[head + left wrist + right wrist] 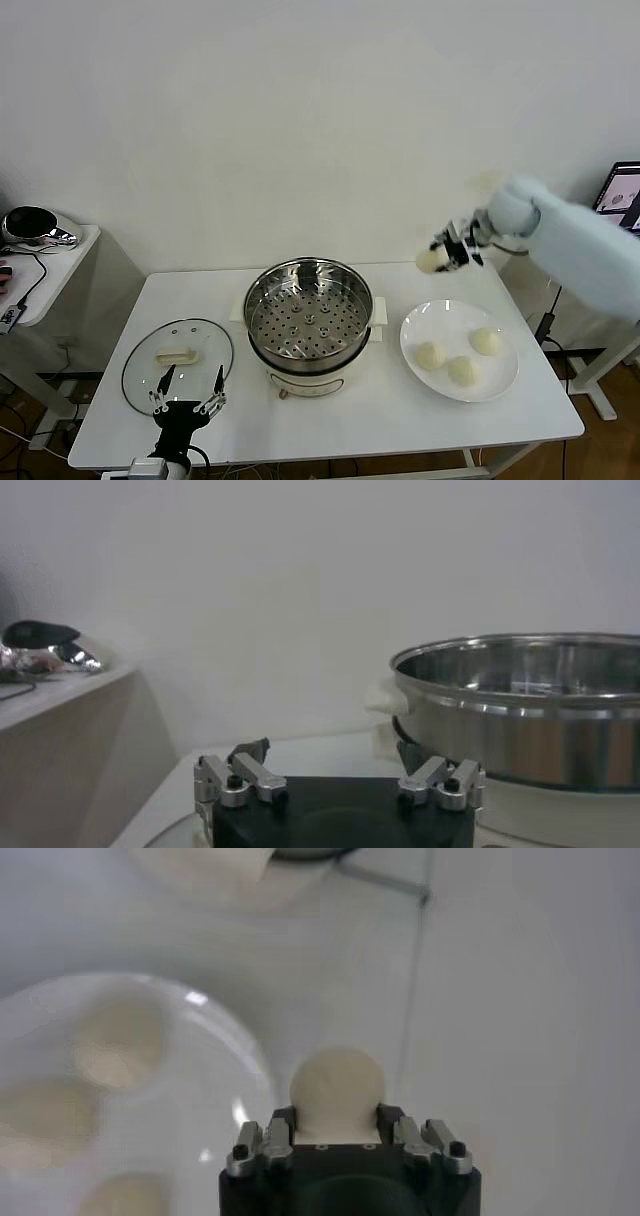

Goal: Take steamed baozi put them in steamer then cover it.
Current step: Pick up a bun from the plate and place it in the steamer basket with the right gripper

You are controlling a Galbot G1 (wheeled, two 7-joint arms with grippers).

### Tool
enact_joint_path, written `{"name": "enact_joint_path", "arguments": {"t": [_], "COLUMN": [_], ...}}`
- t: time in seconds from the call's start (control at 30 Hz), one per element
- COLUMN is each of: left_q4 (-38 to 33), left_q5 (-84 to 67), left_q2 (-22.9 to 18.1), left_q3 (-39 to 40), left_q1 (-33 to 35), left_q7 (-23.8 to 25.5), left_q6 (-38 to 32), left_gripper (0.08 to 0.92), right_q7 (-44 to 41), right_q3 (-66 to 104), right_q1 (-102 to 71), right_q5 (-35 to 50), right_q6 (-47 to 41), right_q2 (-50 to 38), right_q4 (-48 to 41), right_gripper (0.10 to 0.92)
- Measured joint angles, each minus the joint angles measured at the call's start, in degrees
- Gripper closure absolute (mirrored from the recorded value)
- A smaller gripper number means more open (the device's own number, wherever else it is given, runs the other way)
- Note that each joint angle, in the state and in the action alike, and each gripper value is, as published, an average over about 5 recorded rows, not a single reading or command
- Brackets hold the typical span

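My right gripper (437, 256) is shut on one cream-white baozi (430, 261) and holds it in the air above the table's back right, behind the white plate (505, 378). In the right wrist view the baozi (337, 1088) sits between the fingers of that gripper (337, 1116). Three more baozi (430, 355) lie on the plate. The steel steamer (308, 312) stands open at the table's middle, its perforated tray bare. The glass cover (177, 360) lies flat on the table to the steamer's left. My left gripper (187, 391) is open at the front left, by the cover's near edge.
A side table (45, 275) with a dark appliance and cables stands at the far left. A screen (625, 197) shows at the far right. The left wrist view shows the steamer's wall (520, 715) close on one side.
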Motion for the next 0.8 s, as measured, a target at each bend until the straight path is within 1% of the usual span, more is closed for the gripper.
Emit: {"name": "enact_joint_path", "arguments": {"t": [0.2, 0.4, 0.6, 0.8], "left_q4": [0.2, -0.11, -0.68, -1.1], "left_q5": [-0.7, -1.28, -1.56, -1.7], "left_q2": [-0.36, -0.4, -0.51, -0.83], "left_q3": [-0.49, -1.26, -1.97, -2.4], "left_q1": [0.24, 0.16, 0.11, 0.17], "left_q7": [-0.04, -0.11, -0.13, -0.14], "left_q6": [-0.93, -1.16, -1.33, -1.58], "left_gripper": [0.177, 0.177, 0.177, 0.177], "right_q7": [0.85, 1.57, 2.68, 4.12], "right_q3": [-5.87, -10.83, -14.76, -16.82], "right_q1": [4.88, 6.8, 7.11, 5.93], "right_q5": [3.86, 4.52, 1.71, -3.93], "right_q6": [2.4, 6.1, 11.19, 16.9], "right_q2": [5.84, 13.13, 19.67, 24.62], "right_q4": [0.96, 0.78, -0.72, -2.98], "right_gripper": [0.508, 0.508, 0.508, 0.508]}}
